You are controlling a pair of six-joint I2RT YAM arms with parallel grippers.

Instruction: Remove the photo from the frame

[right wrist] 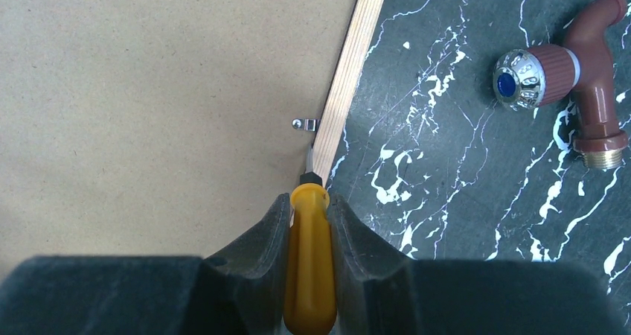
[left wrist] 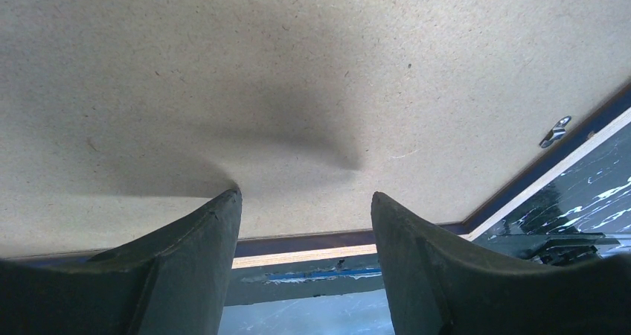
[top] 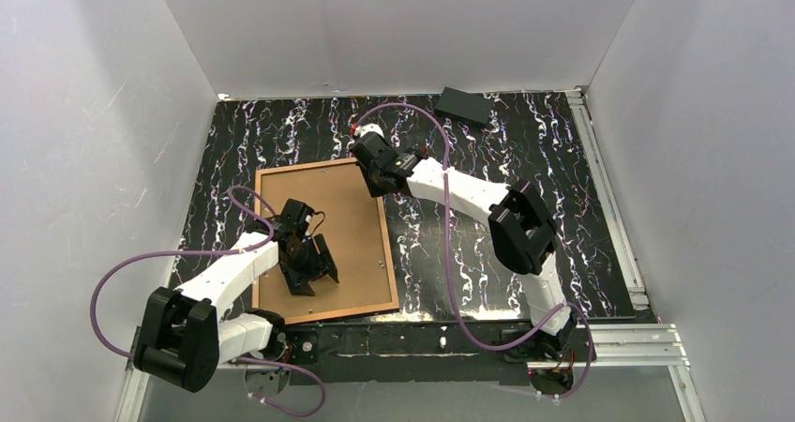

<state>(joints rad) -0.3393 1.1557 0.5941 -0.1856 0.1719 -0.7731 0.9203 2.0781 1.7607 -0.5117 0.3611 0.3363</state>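
On the marbled table (right wrist: 461, 201), the frame (right wrist: 351, 74) lay face down holding the photo (right wrist: 149, 89), board side up, the left gripper (left wrist: 305, 197) spread above it, the right gripper (right wrist: 309, 197) pinching a yellow screwdriver (right wrist: 309, 275) that should lever gently beside the metal clip (right wrist: 303, 124).

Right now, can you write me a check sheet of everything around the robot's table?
Surface: black marbled table, white streaks.
Job's things: photo lies face down, brown back up, inside the frame.
Clutter: black block at far edge; brown tap beside frame.
Pincers: left pincer open over the back; right pincer shut on yellow screwdriver, tip at frame edge.
Cables: purple cables loop off both arms.
Surroundings: white walls; metal rail on right.
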